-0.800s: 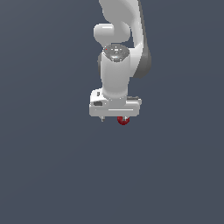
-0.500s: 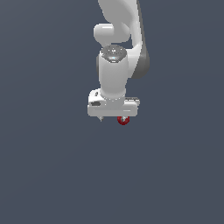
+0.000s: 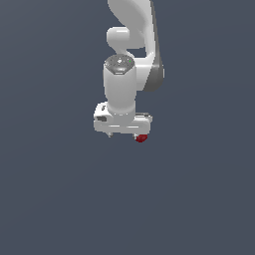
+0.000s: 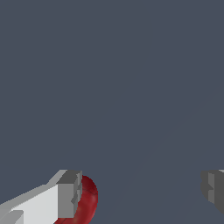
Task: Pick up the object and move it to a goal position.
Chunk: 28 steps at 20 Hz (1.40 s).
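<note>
The object is a tiny dark-red roundish lump under the end of the white gripper bar that lies toward the exterior view's right. My gripper points down on the white arm. Its jaws stand wide apart and hold nothing. In the wrist view the object sits right against the inner side of one grey finger, which partly hides it. The other finger is far from it, and the gripper gap between them is otherwise bare.
A plain dark grey surface fills both views. The white arm rises above the gripper to the picture's upper edge. No other objects, containers or edges show.
The gripper bar has shifted slightly toward the exterior view's left. The red object has stayed where it was, so it now sits nearer the bar's right end.
</note>
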Available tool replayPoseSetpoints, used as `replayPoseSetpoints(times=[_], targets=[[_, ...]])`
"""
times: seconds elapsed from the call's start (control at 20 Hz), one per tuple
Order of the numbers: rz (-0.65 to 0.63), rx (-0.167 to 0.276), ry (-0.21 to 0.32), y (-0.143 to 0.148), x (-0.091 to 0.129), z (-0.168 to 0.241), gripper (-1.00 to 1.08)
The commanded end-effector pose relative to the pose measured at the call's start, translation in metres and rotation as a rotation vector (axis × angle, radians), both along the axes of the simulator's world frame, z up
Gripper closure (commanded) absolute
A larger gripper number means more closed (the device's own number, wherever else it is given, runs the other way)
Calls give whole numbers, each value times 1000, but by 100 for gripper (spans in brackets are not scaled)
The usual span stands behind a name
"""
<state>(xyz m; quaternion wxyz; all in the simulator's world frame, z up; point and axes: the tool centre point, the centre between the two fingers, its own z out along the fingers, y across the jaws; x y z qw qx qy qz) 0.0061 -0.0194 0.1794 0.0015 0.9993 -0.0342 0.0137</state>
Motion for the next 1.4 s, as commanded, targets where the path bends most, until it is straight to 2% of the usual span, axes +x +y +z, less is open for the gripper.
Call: replayPoseSetpoints(times=[0.0,0.6,1.35], targets=[[-4,0,0,2,-1,-1,-92],[-121,6,6,27,-22,-23,-92],[-396,11,21,76,-81,-68,-92]])
